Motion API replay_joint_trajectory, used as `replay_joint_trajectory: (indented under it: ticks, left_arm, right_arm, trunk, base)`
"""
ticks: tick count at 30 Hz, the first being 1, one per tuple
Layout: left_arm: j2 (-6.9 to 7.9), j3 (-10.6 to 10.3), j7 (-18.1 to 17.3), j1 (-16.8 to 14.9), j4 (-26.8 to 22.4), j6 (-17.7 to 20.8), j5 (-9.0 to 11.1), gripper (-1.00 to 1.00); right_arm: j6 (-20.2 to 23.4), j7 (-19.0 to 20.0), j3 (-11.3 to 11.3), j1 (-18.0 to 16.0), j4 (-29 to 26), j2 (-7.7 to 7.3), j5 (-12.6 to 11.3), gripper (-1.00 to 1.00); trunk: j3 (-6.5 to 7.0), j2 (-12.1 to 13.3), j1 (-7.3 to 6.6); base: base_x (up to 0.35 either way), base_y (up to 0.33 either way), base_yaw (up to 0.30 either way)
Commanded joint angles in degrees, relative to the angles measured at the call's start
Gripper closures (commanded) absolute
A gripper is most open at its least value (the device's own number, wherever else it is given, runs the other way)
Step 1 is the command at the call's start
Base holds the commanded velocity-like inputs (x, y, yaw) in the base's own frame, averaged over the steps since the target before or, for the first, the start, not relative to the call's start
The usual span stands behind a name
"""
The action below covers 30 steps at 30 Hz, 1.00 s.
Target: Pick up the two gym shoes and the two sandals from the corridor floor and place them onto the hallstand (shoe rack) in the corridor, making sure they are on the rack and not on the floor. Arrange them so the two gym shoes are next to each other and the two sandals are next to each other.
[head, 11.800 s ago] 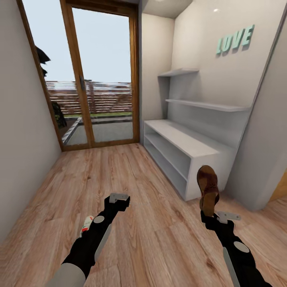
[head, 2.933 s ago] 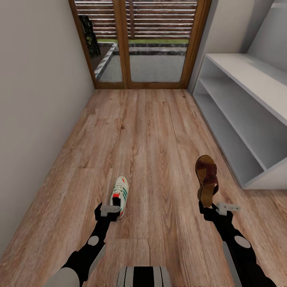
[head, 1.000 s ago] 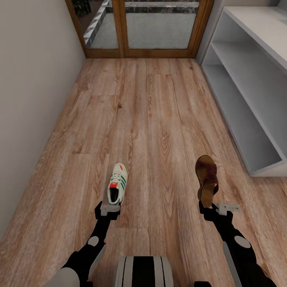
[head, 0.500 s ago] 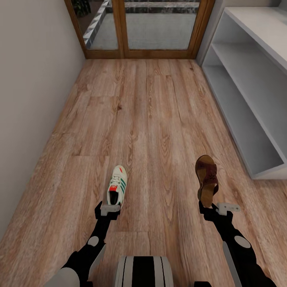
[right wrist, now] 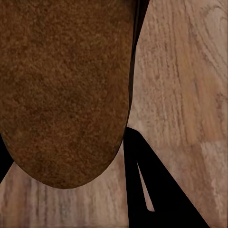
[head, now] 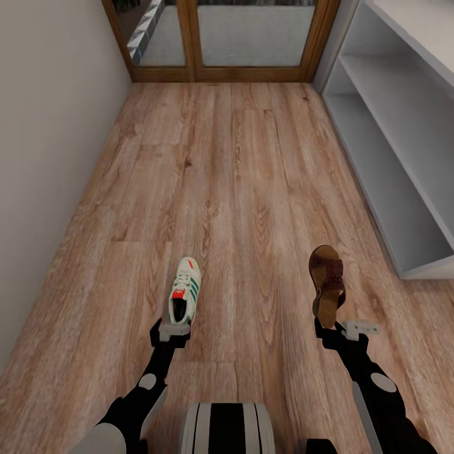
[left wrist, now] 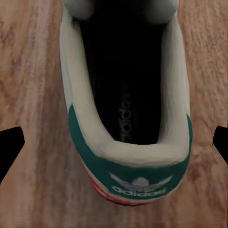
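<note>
One gym shoe [head: 185, 297], white with green stripes, lies on the corridor floor [head: 239, 189] with its toe pointing away from me. My left gripper [head: 173, 332] hovers just behind its heel. In the left wrist view the gym shoe's green heel [left wrist: 137, 180] sits between the spread black fingertips [left wrist: 9, 147], which stand clear of it, so the left gripper [left wrist: 114, 147] is open. My right gripper [head: 331, 329] is shut on the heel end of a brown sandal [head: 328, 282], holding it above the floor. Its footbed [right wrist: 61, 90] shows close up. The white hallstand [head: 403, 157] stands to the right.
A wood-framed glass door [head: 221, 38] closes the far end of the corridor. A plain wall [head: 44, 157] runs along the left. My own base [head: 227, 429] shows at the bottom of the head view.
The camera has shifted slightly, so the door and rack sit higher in the picture. Both arms hold their pose; the sandal stays gripped and the shoe stays on the floor.
</note>
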Motion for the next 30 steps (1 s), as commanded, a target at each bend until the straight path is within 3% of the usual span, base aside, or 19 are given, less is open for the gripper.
replay_joint_trajectory:
  ticks: [1, 8, 30]
  left_arm:
    - [0.04, -0.35, 0.51, -0.04, 0.05, -0.16, -0.01, -1.0]
    - [0.04, -0.36, 0.51, -0.04, 0.05, -0.22, -0.01, -1.0]
    - [0.04, -0.36, 0.51, -0.04, 0.04, -0.74, -0.01, -1.0]
  right_arm:
    - [0.36, 0.04, -0.04, 0.0, -0.1, 0.0, -0.12, 1.0]
    - [0.36, 0.04, -0.04, -0.01, -0.09, -0.01, -0.12, 1.0]
    - [0.35, 0.04, -0.04, -0.01, -0.11, 0.0, -0.12, 1.0]
  trunk:
    - [-0.35, -0.03, 0.01]
    - [-2.51, -0.12, 0.19]
    - [-3.06, -0.15, 0.25]
  base:
    - [0.0, 0.0, 0.0]
    - [0.0, 0.0, 0.0]
    - [0.0, 0.0, 0.0]
